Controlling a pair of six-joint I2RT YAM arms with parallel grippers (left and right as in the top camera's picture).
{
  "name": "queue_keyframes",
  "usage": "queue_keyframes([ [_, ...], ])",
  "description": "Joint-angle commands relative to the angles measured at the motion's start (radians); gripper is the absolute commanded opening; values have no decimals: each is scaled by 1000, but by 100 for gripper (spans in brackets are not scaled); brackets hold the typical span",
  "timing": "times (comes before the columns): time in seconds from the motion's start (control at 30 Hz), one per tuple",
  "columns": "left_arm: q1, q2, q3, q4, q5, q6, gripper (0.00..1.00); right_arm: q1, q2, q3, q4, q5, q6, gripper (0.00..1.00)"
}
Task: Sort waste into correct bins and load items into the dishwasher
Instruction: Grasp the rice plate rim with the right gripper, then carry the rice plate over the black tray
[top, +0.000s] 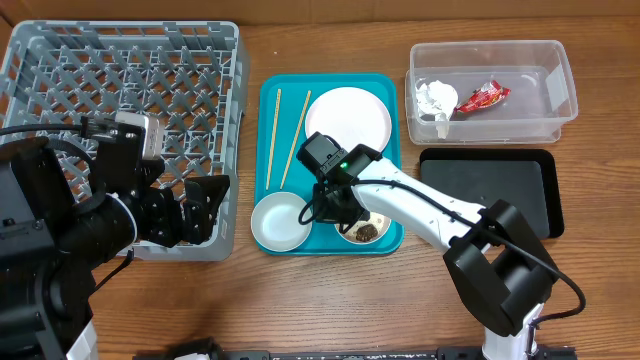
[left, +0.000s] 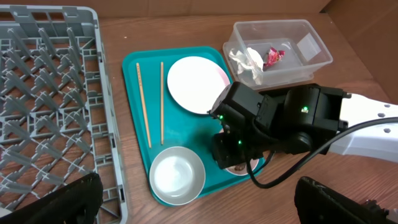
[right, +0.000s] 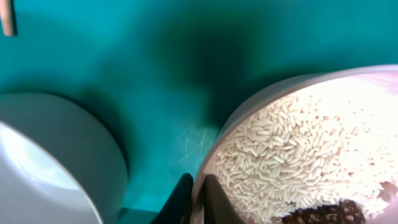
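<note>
My right gripper (top: 335, 213) (right: 198, 194) is shut on the rim of the smaller white dish (top: 366, 232) (right: 249, 111), which holds white rice (right: 292, 155) and dark bits on the teal tray (top: 270, 100). The pale grey bowl (top: 279, 221) (left: 178, 175) sits just left of it. The round white plate (top: 348, 117) and two chopsticks (top: 272, 137) lie further back on the tray. The red wrapper (top: 484, 97) and napkin (top: 436, 98) are in the clear tub (top: 560, 110). My left gripper (top: 195, 210) (left: 199, 211) is open and empty by the rack's near right corner. The cup does not show.
The grey dish rack (top: 120, 80) stands at the back left. The black tray (top: 490, 190) lies right of the teal tray, in front of the clear tub. My right arm stretches across the teal tray's right side.
</note>
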Motion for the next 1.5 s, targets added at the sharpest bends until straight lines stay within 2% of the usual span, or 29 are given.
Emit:
queue_keyframes([
  [0.0,-6,-2,21,1,13,11,100,-3,13,-1,10,7,45,4],
  [0.17,-6,-2,21,1,-3,11,100,-3,8,2,-2,16,50,4],
  [0.47,-6,2,21,1,-3,11,100,-2,-117,35,-78,153,15,4],
  [0.73,-6,14,21,1,-3,11,100,-3,-148,35,-122,224,-9,4],
  [0.9,-6,21,21,1,-3,11,100,-6,-187,41,-130,222,-37,4],
  [1.1,-6,36,21,2,-3,11,100,-73,-333,55,-136,217,-38,4],
  [1.27,-6,37,20,2,-3,11,100,-195,-440,55,-148,61,-129,4],
  [1.47,-6,38,20,2,-3,11,100,-398,-452,31,-212,-181,-307,4],
])
